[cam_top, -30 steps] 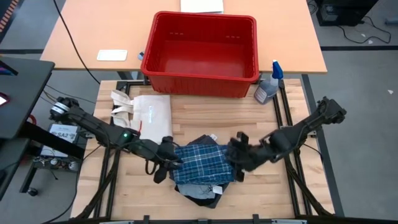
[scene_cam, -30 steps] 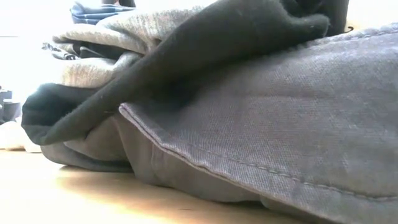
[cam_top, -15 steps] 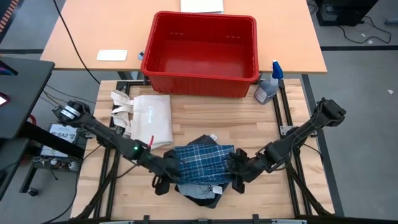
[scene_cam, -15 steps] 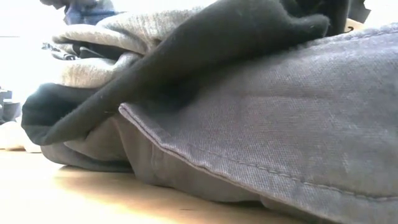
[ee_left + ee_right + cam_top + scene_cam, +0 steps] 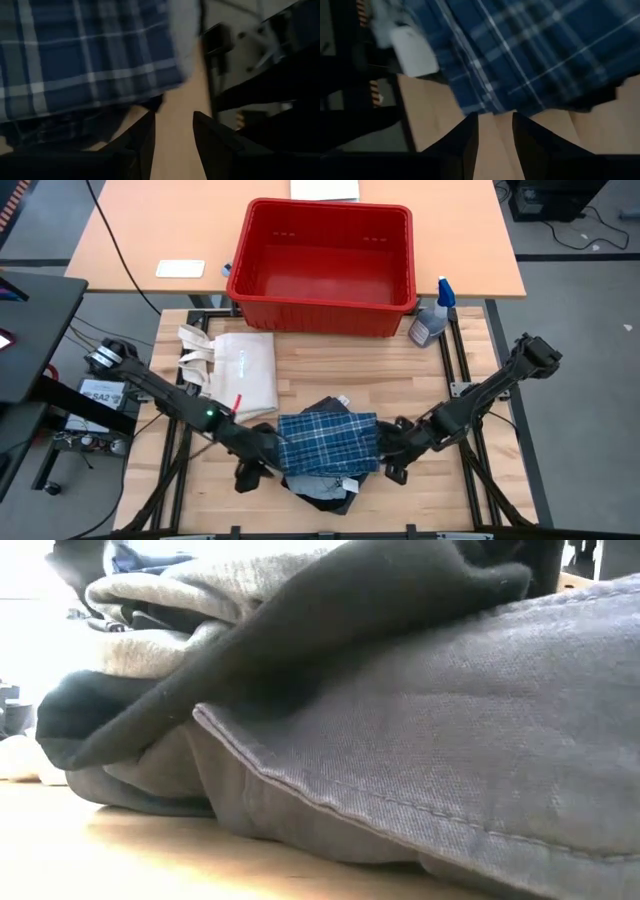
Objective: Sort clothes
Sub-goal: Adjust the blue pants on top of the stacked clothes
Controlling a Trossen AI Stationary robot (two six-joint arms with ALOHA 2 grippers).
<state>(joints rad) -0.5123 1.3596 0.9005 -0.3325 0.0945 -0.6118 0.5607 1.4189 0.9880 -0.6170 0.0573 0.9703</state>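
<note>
**Both pincers flank the plaid piece**

While I watch from above, the cream tote bag (image 5: 243, 370) lies flat on the left part of the worktop (image 5: 330, 370), right up against the red bin (image 5: 322, 262) on the desk behind it. My left pincer (image 5: 262, 455) sits low at the left edge of the clothes pile, its fingers (image 5: 142, 135) parted by a narrow gap with only bare wood between them, holding nothing. Next comes the pile itself, near the front middle of the worktop: the blue-and-white plaid piece (image 5: 328, 444) lies folded on top, the black piece (image 5: 330, 615) shows beneath it, and the charcoal-grey shorts (image 5: 470, 740) fill the table-level view, with a light grey layer (image 5: 170, 590) folded among them. My right pincer (image 5: 388, 450) rests at the plaid's right edge, likewise narrowly parted over wood and empty. Farther right, a spray bottle (image 5: 433, 317) stands by the bin's corner.
</note>
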